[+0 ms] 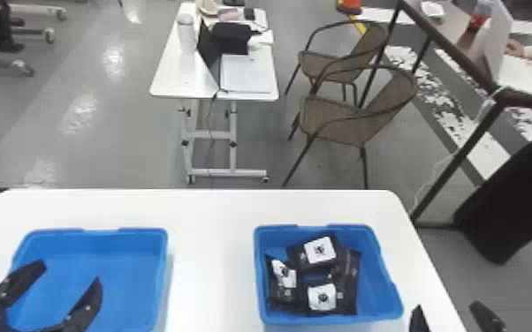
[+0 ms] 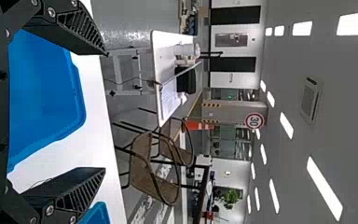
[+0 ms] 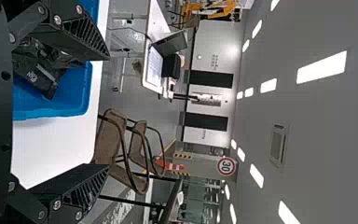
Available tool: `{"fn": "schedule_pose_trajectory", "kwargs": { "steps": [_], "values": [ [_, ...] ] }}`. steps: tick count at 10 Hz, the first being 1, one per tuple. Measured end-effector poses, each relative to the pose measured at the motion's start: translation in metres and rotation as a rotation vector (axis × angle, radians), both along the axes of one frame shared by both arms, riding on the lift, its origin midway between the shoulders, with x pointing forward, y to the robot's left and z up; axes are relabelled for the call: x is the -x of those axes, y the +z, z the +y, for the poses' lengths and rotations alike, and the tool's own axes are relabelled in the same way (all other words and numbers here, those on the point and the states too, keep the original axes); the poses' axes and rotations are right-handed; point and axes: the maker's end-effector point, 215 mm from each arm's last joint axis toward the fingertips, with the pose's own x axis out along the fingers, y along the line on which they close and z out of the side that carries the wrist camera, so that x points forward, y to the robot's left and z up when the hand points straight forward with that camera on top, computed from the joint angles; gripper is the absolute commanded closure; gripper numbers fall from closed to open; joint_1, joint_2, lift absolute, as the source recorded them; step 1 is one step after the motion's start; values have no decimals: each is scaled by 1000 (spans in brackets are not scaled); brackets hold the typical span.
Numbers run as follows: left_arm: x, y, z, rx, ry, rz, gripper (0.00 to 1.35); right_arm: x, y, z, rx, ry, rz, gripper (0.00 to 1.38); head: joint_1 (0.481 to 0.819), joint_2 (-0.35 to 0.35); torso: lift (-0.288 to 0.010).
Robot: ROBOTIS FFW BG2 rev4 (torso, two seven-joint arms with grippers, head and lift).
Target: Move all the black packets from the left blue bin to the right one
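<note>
Black packets (image 1: 321, 251): heaped inside the right blue bin (image 1: 386, 282); white labels seen
Left blue bin (image 1: 163, 265): set apart on the white table (image 1: 212, 247)
Left gripper (image 1: 73, 271): over the left bin — fingers spread
Right gripper (image 1: 448, 304): beside the right bin — fingers parted, nothing gripped

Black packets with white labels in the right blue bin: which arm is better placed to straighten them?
Probably right: the right gripper, open, is beside the right blue bin holding the packets; the left gripper is over the left blue bin.

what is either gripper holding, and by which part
Nothing: the left gripper and the right gripper both have open, empty fingers.
</note>
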Motion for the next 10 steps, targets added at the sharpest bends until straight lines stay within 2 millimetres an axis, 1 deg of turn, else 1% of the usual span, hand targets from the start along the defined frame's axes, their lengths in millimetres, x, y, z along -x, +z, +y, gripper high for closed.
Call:
{"fn": "schedule_pose_trajectory", "kwargs": {
  "steps": [10],
  "values": [
    [0, -5, 1, 10, -8, 20, 150, -2, 1, 0, -5, 2, -3, 208, 695, -145, 0]
  ]
}}
